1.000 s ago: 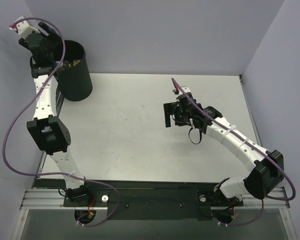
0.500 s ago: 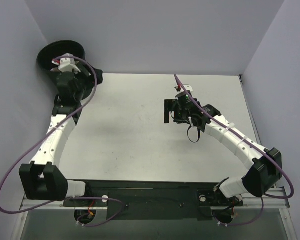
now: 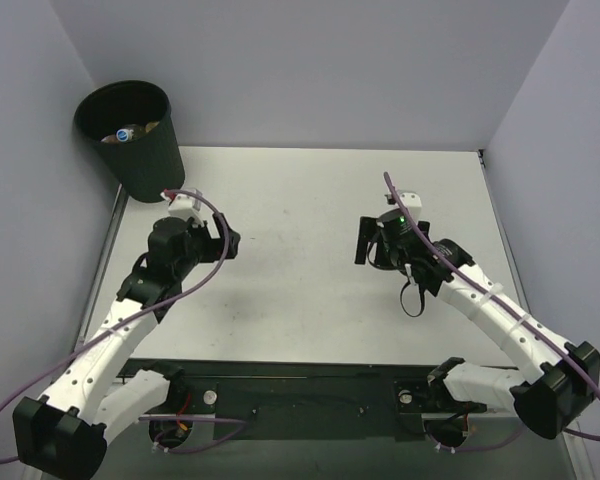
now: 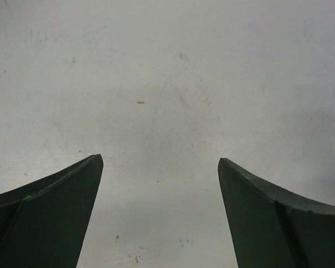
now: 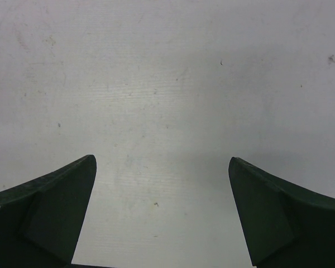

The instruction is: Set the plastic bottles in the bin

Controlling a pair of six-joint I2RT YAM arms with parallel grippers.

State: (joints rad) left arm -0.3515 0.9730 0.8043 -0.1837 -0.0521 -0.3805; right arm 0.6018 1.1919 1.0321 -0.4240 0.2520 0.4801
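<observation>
The black bin [image 3: 148,158] stands at the table's far left corner. Inside it I see plastic bottles [image 3: 130,131]: orange ones and a blue cap, partly hidden by the rim. No bottle lies on the table. My left gripper [image 3: 227,243] is open and empty over the table's left middle, well clear of the bin; its wrist view [image 4: 159,184] shows only bare white table between the fingers. My right gripper [image 3: 361,241] is open and empty over the right middle; its wrist view [image 5: 162,190] shows bare table too.
The white table [image 3: 300,300] has a raised rim along its left edge next to the bin. Grey walls close in the back and both sides. Purple cables loop from both arms.
My left arm has pulled back from the bin's mouth towards the table's left middle. My right arm has drawn slightly back and right. Both grippers stay open.
</observation>
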